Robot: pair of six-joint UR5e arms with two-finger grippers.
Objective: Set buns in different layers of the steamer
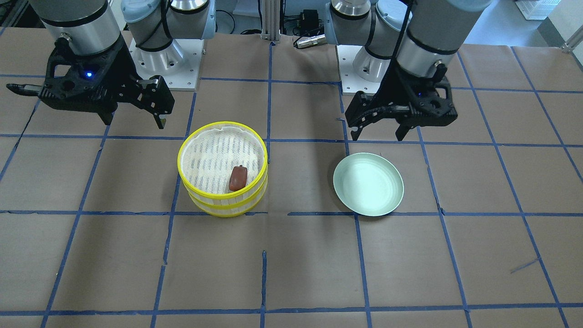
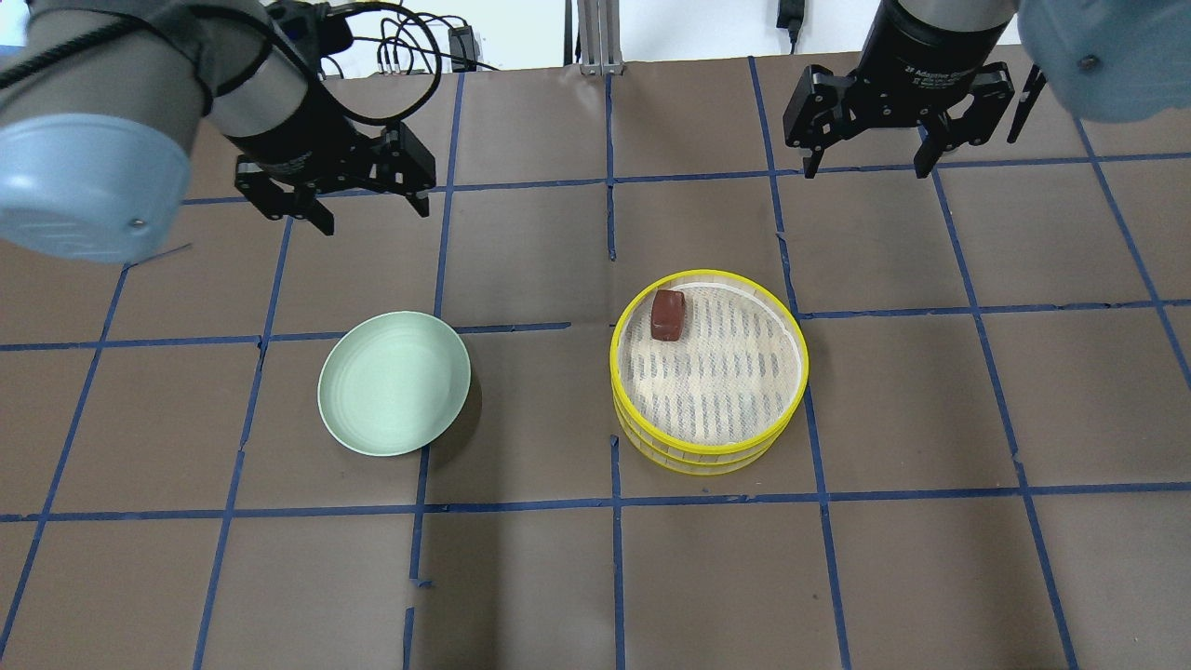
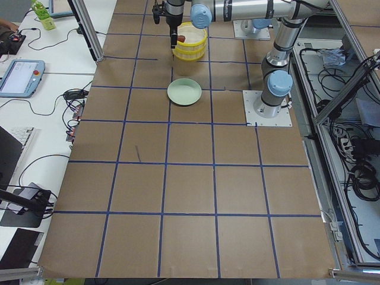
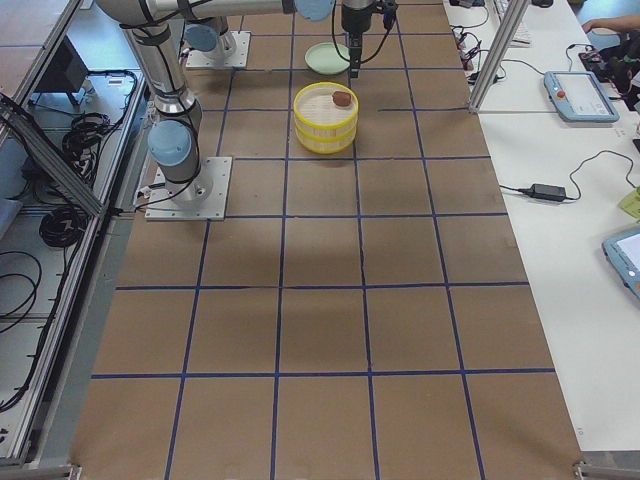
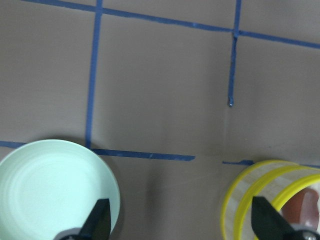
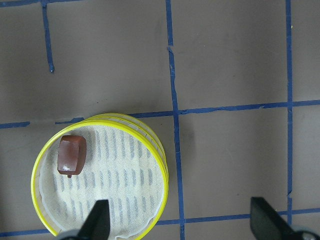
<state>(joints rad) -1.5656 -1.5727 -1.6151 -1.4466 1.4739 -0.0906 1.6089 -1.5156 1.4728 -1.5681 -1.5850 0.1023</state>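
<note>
Brown paper across the whole table, ruled into large squares by blue tape, broken in short gaps near the middle. Right of centre in the overhead view, the steamer: two stacked tiers, yellow rims, pale slatted sides, white perforated liner on top. On that liner, at the upper left of the top tier and close against the rim, the dark reddish-brown bun, blocky. Inside of the lower tier hidden under the upper one. Left of centre, well apart from the steamer, a pale green plate, flat on the paper, faint ridged rings on its face.

Upper left of the overhead frame: the left gripper, raised above the paper, higher in the frame than the plate, fingers spread wide, clasping nothing. Upper right: the right gripper, likewise raised, jaws parted, nothing between them. Same in both wrist views: black fingertips far apart at the bottom edge, plate and steamer below.

In the side views, grey arm bases bolted to metal plates at the table's edge. Beyond the paper, white benches with cables, a handheld pendant with a red button, a green bottle in the top left corner, a black power brick at mid right. Aluminium frame posts beside the benches.
</note>
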